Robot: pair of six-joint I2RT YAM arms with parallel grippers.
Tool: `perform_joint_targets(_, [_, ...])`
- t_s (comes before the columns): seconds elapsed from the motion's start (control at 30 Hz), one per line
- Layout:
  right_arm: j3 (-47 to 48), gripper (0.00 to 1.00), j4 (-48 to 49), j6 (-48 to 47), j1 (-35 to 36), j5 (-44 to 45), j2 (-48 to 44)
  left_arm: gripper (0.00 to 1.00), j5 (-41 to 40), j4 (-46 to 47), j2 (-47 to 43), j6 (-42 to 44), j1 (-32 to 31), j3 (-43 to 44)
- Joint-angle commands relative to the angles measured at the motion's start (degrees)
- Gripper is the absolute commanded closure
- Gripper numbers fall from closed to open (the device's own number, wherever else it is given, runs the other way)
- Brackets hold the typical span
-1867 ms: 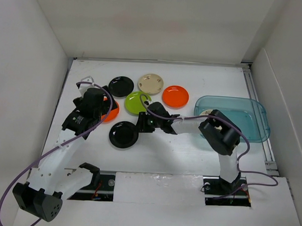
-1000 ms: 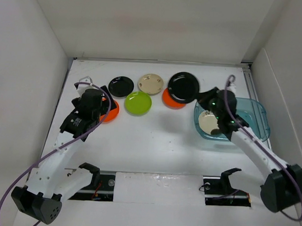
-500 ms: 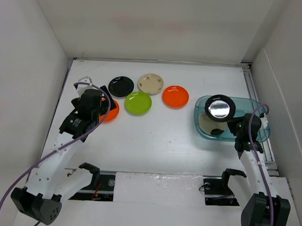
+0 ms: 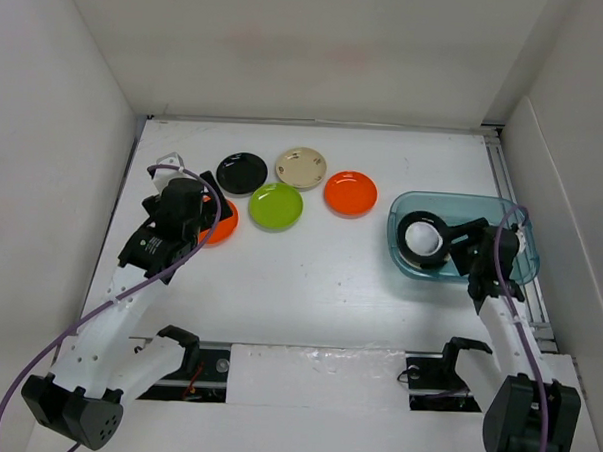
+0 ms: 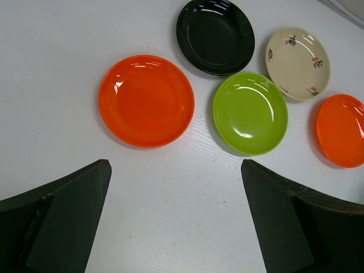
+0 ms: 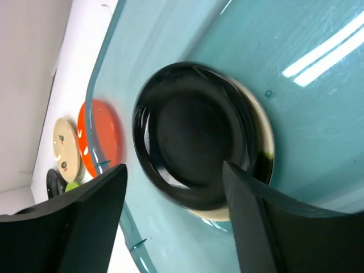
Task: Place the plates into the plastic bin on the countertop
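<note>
White countertop (image 4: 319,287), plain white walls (image 4: 56,125) all round, and from where I stand the business is on the right side. The right gripper (image 6: 174,165) hangs over the bin (image 4: 497,210) with its jaws parted and nothing between them: released, gripping nothing. Just beyond its fingers the black plate (image 6: 190,151) lies in the bin's left end, on top of a cream plate (image 6: 266,139) that shows only as a crescent of rim. It looks a bit smeared in the wrist view, so I can't swear it sits flat. The left gripper (image 5: 175,163) is spread wide and empty, hovering near the orange plate (image 5: 147,100) without touching it.

By my count two of the seven are in the bin and five are left out on the countertop. Those are the orange plate at the left, then a loose arc of the other black plate (image 5: 215,35), the green plate (image 5: 250,112), the printed plate (image 5: 297,62) and the far orange plate (image 5: 340,129), which is nearest the bin. Each lies flat, but only the two orange ones stand apart from their neighbours. I'd guess the left arm is lined up for the orange plate.

They're all alike: small, round, shallow, and glossy enough to throw back the lamps. The printed plate is cream with a few small red and dark marks.
</note>
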Motion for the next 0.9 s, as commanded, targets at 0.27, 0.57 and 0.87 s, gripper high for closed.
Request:
perform_joint_targets(0.27, [5.1,0.00,-3.9,-1.3,0.4,-3.3,-10.8,0.00,0.5,1.2,-0.9,0.6,0.3,0.4])
perform_joint_targets(0.57, [19.2,0.00,3.9,-5.3,29.0,-5.6,3.0,0.00,-0.1,0.7,1.3,0.0,0.3,0.4])
perform_joint_targets(0.87, [39.4,0.02,10.6,-5.6,44.0,-2.7,44.1,0.00,-2.7,-0.4,2.6,-1.2,0.3,0.9])
